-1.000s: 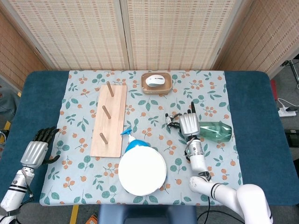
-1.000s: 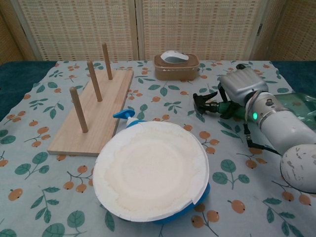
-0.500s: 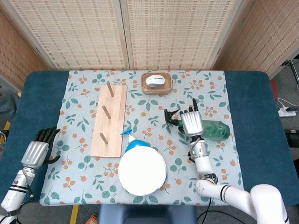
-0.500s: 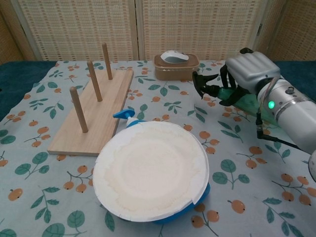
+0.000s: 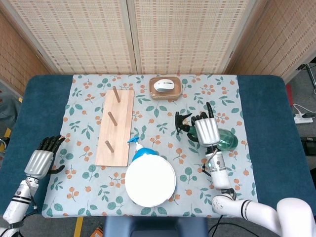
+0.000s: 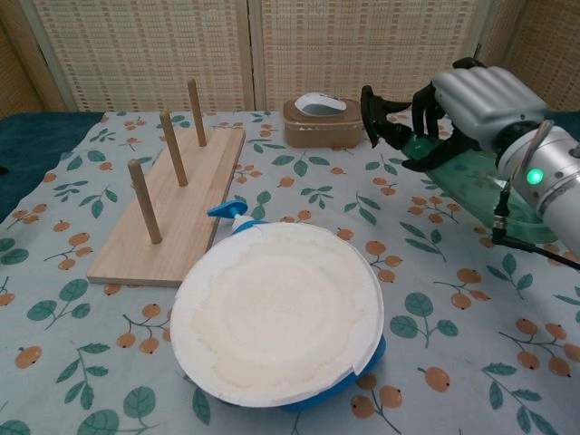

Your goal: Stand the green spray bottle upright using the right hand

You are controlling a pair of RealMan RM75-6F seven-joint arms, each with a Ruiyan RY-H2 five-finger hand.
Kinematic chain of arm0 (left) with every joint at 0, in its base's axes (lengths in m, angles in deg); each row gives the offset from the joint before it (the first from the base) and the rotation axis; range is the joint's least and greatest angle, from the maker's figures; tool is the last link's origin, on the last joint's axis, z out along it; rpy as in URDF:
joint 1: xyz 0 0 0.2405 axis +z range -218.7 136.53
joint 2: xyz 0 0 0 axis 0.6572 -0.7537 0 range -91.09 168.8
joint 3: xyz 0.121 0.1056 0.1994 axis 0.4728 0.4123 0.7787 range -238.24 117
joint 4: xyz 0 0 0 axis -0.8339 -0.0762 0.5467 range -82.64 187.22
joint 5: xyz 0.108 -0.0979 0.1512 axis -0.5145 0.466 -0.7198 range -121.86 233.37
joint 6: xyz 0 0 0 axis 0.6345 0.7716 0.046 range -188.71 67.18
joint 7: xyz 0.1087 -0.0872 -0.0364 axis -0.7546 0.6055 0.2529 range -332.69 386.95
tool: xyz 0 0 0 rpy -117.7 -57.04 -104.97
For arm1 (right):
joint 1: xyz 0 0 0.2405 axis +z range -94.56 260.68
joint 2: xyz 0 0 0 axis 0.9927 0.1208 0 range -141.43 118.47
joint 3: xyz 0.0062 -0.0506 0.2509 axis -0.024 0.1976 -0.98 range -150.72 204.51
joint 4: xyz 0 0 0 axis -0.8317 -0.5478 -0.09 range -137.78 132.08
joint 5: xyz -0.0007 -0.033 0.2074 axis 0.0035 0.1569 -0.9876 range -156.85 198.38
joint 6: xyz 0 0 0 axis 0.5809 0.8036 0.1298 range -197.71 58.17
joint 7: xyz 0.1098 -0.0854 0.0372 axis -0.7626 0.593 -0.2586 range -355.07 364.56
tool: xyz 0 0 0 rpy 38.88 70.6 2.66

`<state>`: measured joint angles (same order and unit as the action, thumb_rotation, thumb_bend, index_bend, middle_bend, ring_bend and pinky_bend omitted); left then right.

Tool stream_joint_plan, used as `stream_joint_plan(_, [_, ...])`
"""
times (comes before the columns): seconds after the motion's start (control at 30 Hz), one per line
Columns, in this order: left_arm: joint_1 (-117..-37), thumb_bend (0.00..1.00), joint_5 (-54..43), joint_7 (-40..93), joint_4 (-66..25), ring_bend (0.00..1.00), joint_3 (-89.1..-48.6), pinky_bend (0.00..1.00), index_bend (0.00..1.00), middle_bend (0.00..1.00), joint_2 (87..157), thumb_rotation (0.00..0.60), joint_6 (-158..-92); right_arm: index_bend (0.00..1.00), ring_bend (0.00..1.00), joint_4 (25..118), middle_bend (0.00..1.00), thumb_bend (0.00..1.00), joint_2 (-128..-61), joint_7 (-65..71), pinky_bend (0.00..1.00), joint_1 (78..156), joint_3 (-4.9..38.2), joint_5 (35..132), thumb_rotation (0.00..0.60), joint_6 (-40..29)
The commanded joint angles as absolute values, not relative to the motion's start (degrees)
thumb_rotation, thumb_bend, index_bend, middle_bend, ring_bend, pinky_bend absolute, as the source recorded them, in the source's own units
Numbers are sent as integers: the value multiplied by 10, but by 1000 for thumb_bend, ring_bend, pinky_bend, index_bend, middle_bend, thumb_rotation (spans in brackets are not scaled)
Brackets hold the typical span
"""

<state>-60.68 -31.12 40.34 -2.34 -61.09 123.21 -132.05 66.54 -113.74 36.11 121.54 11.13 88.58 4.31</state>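
Risk: right hand (image 6: 480,95) grips green spray bottle (image 6: 471,177) near its neck, tilted; a loose hold could let the base swing or slip.

Pegged board (image 5: 114,127) and plate (image 5: 150,181) block leftward passage.

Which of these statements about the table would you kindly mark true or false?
1. The right robot hand grips the green bottle. True.
2. The bottle stands fully upright. False: it is tilted, nozzle end raised.
3. A mouse sits in the brown box. True.
4. The left robot hand holds the plate. False: it holds nothing, at the table's left edge.
5. The board has pegs. True.
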Motion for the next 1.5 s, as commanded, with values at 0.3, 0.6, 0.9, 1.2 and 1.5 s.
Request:
stream_joint_plan(0.3, [-608,190,-312,400,-20,0,-609,0,0,0,1236,600,-1318,719,362,691,583,227,-1127,321,62,1205,101,911,600,66])
stream_joint_plan(0.6, [-610,193,-311,394,-16,0,-608,0,0,0,1240,600,-1314,719,362,727,583,227,-1116,261,64,1195,81,914,600,77])
stream_joint_plan(0.9, [-609,191,-312,391,-15,0,-608,0,0,0,1241,600,-1315,719,362,771,583,227,-1093,157,64,1177,68,929,600,86])
stream_joint_plan(1.2, [-607,192,-309,394,-15,0,-610,0,0,0,1239,600,-1320,717,360,684,584,227,-1094,-66,64,1178,85,1027,600,112])
stream_joint_plan(1.5, [-609,192,-303,394,-4,0,-613,0,0,0,1245,600,-1308,716,339,445,584,227,-1192,-369,64,1196,101,1077,600,164])
